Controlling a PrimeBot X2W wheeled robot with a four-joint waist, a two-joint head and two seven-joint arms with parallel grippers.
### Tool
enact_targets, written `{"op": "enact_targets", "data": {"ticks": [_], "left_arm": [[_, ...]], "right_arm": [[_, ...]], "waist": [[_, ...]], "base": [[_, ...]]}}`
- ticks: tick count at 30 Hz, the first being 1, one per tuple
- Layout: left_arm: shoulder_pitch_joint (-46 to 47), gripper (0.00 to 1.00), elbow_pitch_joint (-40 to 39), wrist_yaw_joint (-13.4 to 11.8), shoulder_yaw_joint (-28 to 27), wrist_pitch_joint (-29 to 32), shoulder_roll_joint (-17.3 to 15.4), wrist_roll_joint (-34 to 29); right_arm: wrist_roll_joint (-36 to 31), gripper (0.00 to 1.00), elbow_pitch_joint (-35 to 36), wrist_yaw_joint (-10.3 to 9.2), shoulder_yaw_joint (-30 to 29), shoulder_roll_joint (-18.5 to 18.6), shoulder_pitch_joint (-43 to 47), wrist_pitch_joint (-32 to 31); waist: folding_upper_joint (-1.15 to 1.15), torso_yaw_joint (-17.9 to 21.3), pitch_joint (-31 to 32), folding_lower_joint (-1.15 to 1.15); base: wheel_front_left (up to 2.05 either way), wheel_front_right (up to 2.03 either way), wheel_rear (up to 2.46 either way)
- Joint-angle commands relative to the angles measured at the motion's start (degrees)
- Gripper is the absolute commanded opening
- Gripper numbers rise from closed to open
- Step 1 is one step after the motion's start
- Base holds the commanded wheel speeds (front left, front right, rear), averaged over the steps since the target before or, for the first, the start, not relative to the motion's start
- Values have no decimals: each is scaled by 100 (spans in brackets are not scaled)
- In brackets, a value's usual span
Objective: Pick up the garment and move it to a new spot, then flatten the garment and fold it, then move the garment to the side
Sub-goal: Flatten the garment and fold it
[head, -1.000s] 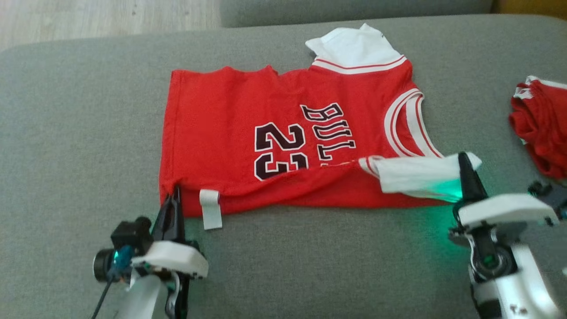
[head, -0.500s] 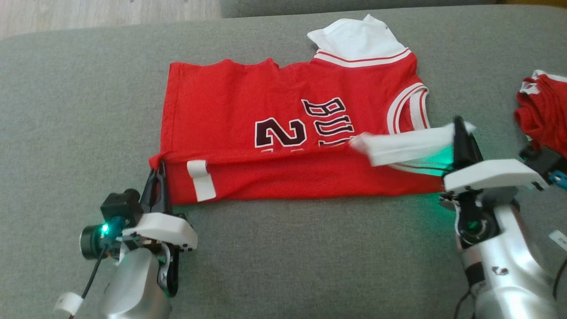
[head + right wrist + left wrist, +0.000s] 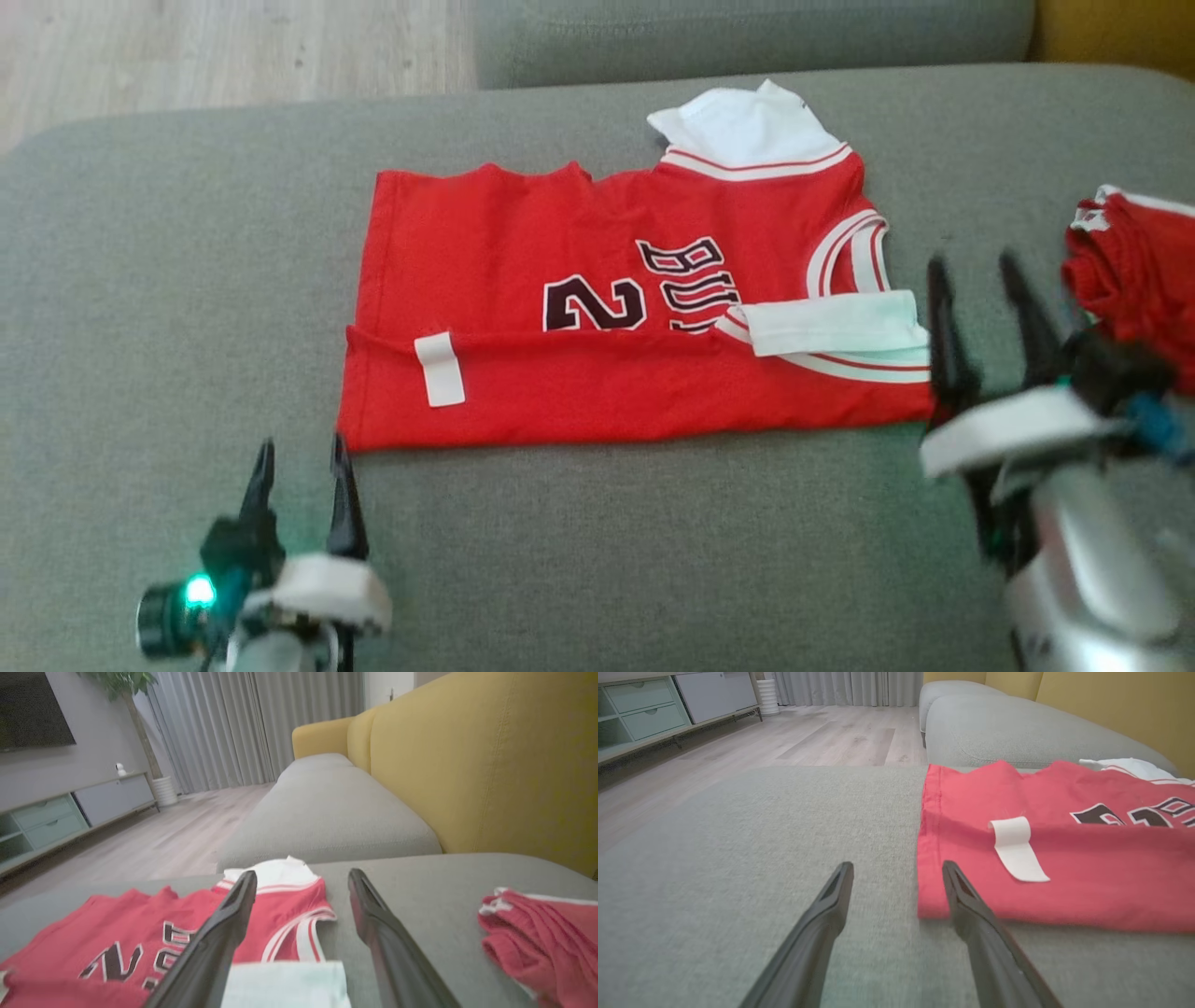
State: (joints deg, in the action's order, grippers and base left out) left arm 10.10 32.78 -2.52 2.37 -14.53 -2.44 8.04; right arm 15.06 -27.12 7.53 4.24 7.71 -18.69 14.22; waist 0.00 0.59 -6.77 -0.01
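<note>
Head view: garment (image 3: 607, 401) between left gripper (image 3: 302, 441) and right gripper (image 3: 971, 259)

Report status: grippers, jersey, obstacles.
Left gripper open, empty. Right gripper open, empty. Jersey on sofa, near edge folded over. Other red garment close by right gripper.

Garments: two (jersey (image 3: 607, 401) flat, red bundle (image 3: 1134, 280) crumpled). White label (image 3: 439, 371): one.

Your right gripper (image 3: 973, 264) smears with blur; the folded jersey (image 3: 485, 243) hides part of its lettering (second red garment (image 3: 1134, 271) cropped at edge).
</note>
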Motion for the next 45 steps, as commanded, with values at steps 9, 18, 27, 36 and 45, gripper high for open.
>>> {"op": "enact_targets", "data": {"ticks": [9, 18, 27, 36, 45], "left_arm": [[-863, 100, -883, 119, -149, -47, -63, -204], [-1358, 100, -1083, -6, 97, -47, -45, 156], [-787, 100, -858, 74, 316, -47, -44, 452], [402, 100, 254, 265, 161, -47, -45, 566], [958, 100, 1171, 484, 78, -47, -57, 548]], "right_arm": [[-489, 100, 270, -4, -194, -372, 1072, 77], [-515, 100, 185, -4, -265, -456, 1558, 77], [-530, 100, 150, -4, -205, -475, 1285, 77], [-566, 100, 101, -4, -153, -480, 725, 77], [-742, 100, -374, -4, -475, -482, 300, 77]], "waist": [[0, -96, 504, 1], [0, -60, 661, 1], [0, 6, 322, 1], [0, 150, -230, 1], [0, 205, -549, 1]], "base": [[0, 0, 0], [0, 0, 0], [0, 0, 0], [0, 0, 0], [0, 0, 0]]}}
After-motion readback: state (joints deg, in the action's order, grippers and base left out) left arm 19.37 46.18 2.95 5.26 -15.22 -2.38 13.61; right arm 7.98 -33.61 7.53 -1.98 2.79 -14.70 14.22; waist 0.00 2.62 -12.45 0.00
